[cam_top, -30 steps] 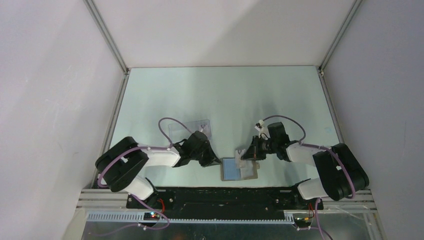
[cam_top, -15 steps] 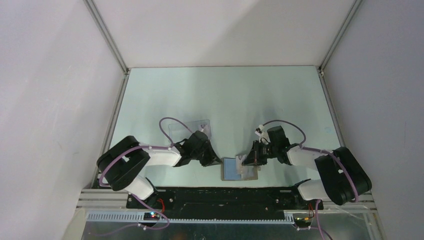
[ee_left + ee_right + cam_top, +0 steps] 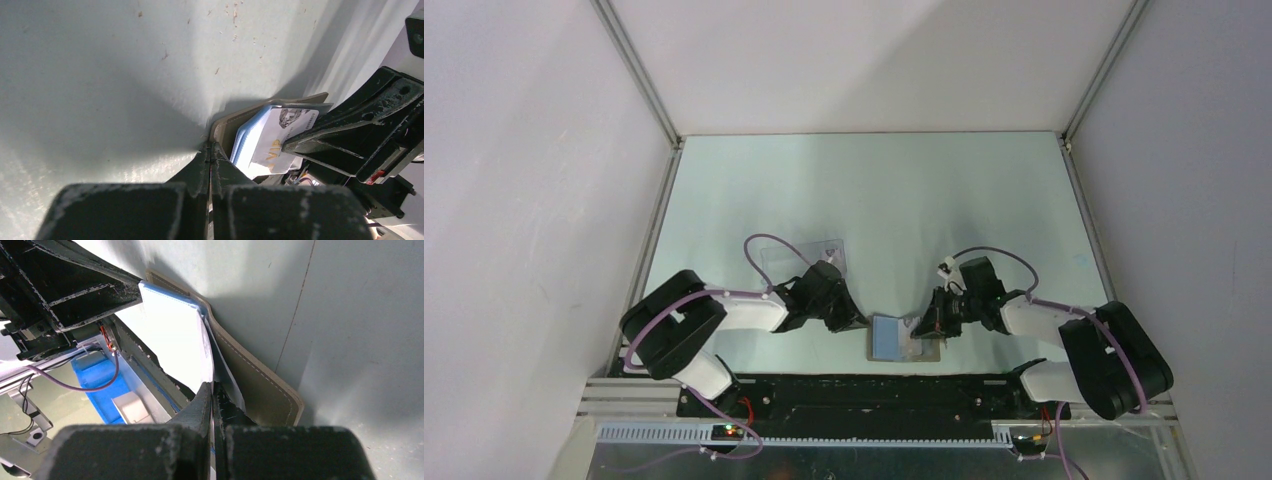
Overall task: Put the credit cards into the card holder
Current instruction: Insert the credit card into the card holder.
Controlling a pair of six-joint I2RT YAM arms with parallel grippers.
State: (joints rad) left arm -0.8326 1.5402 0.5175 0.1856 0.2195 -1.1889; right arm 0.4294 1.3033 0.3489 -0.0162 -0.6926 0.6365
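The left gripper [image 3: 210,148] is closed, tips at the open card holder [image 3: 220,128]'s left edge, perhaps nipping it. The holder lies by the table [image 3: 874,200]'s near edge. The right gripper [image 3: 213,385] pinches a credit card [image 3: 282,131] resting on it.

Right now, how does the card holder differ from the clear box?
The card holder is opaque, grey-brown with light blue lining; the clear box is see-through. The card holder lies open at the near edge between the left hand and right hand, a credit card at its pocket; the clear box sits farther back to the left, no hand on it. Both rest on the table.
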